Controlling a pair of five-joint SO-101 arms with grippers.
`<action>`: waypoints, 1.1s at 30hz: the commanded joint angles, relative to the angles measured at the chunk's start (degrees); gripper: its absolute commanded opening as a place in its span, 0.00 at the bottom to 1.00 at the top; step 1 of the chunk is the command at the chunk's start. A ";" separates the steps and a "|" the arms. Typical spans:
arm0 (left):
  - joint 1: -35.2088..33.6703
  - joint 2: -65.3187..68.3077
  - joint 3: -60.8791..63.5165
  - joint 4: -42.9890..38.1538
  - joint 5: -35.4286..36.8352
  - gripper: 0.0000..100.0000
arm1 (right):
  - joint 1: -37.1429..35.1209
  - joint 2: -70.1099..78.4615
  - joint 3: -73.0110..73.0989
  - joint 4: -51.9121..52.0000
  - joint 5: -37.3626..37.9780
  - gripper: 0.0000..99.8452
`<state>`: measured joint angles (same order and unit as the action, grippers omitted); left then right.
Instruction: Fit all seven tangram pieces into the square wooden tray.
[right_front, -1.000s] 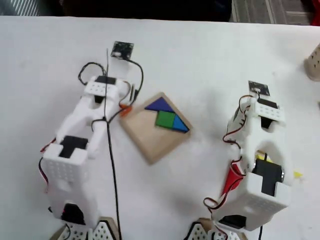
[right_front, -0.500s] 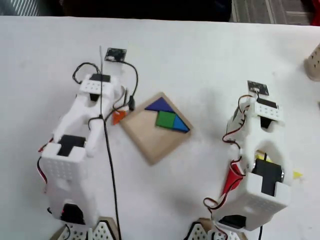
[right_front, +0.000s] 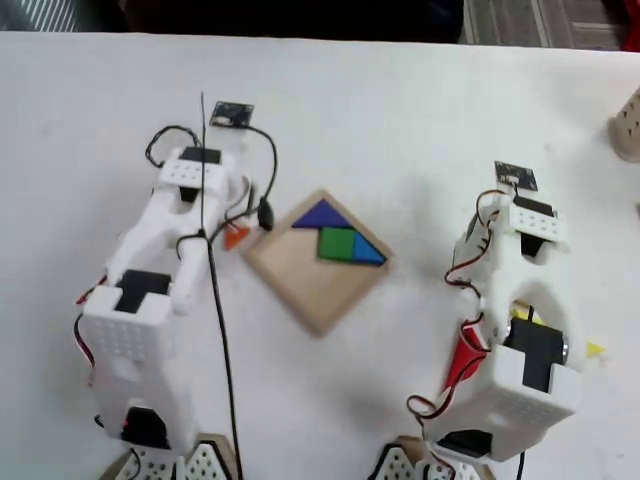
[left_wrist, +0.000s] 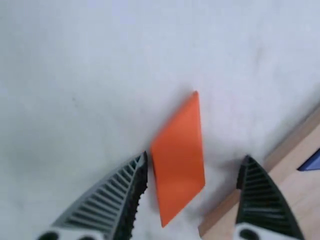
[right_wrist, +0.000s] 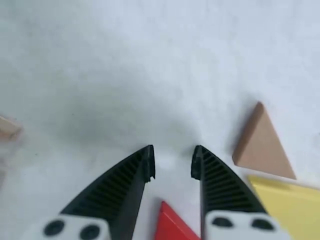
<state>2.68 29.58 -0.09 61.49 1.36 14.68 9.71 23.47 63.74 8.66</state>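
The square wooden tray (right_front: 300, 272) lies mid-table, turned like a diamond. It holds a dark blue triangle (right_front: 322, 212), a green square (right_front: 336, 243) and a light blue triangle (right_front: 369, 252). An orange parallelogram (left_wrist: 179, 160) lies flat on the table just off the tray's left edge (left_wrist: 280, 162). My left gripper (left_wrist: 192, 167) is open and straddles it, one finger on each side. In the high view this orange piece (right_front: 236, 236) sits beside the left gripper (right_front: 252, 218). My right gripper (right_wrist: 172, 162) is open a little over bare table. A tan triangle (right_wrist: 260, 142), a yellow piece (right_wrist: 290, 205) and a red piece (right_wrist: 172, 225) lie close by.
The right arm's white body (right_front: 520, 310) covers most of the loose pieces; a yellow tip (right_front: 596, 349) pokes out beside it. A wooden object (right_front: 628, 125) stands at the far right edge. Black cables (right_front: 222, 330) trail along the left arm.
The left gripper let go of the orange piece at the tray's left corner and drew back slightly. The tray slid a little right and toward the front. The right arm kept still.
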 joint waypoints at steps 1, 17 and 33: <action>1.01 -0.04 -2.20 2.29 4.75 0.23 | -0.66 -1.98 -0.18 -0.75 0.70 0.12; 2.33 2.68 -9.58 8.18 4.57 0.02 | -0.66 -1.98 -0.18 -0.75 0.70 0.12; 13.23 2.68 -21.45 29.45 -2.02 0.02 | -0.66 -1.98 -0.18 -1.19 0.70 0.12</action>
<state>12.00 33.19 -18.90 88.66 0.04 14.68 9.71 23.47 63.74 8.66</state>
